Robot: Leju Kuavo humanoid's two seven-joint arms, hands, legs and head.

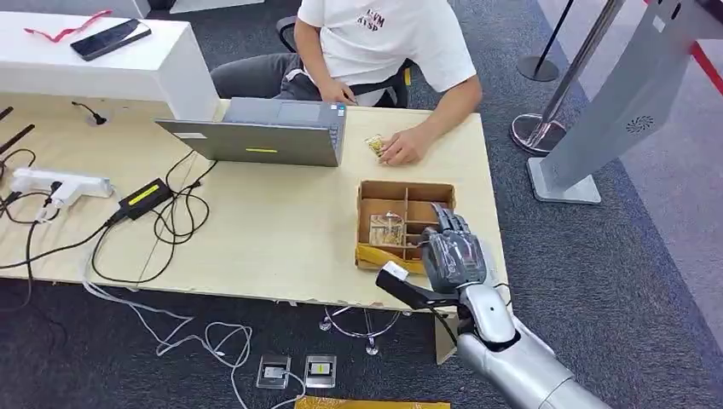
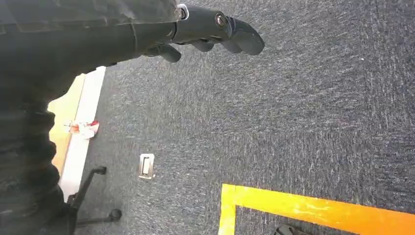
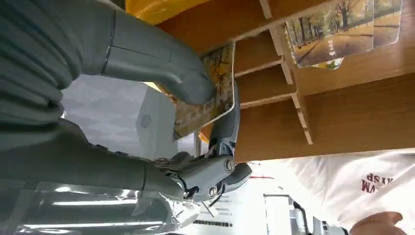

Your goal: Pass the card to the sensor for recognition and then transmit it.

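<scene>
Fingers [image 3: 225,127] of the right hand [image 1: 452,251] pinch a card [image 3: 208,98] over the box's [image 1: 406,189] near-right edge.

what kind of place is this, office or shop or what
Probably a reception or check-in desk in an office or hall: a person sits at a laptop on a wooden desk, with queue-barrier posts and a standing kiosk on grey carpet.

from high on the body we look forward and down on the table [image 1: 281,239], the wooden box [image 1: 404,189] at four o'clock. our right wrist camera sits very close behind the right hand [image 3: 147,88], facing that same box [image 3: 352,122] and the seated person [image 3: 377,181]. our left wrist camera faces the carpet [image 2: 293,122], well apart.
</scene>
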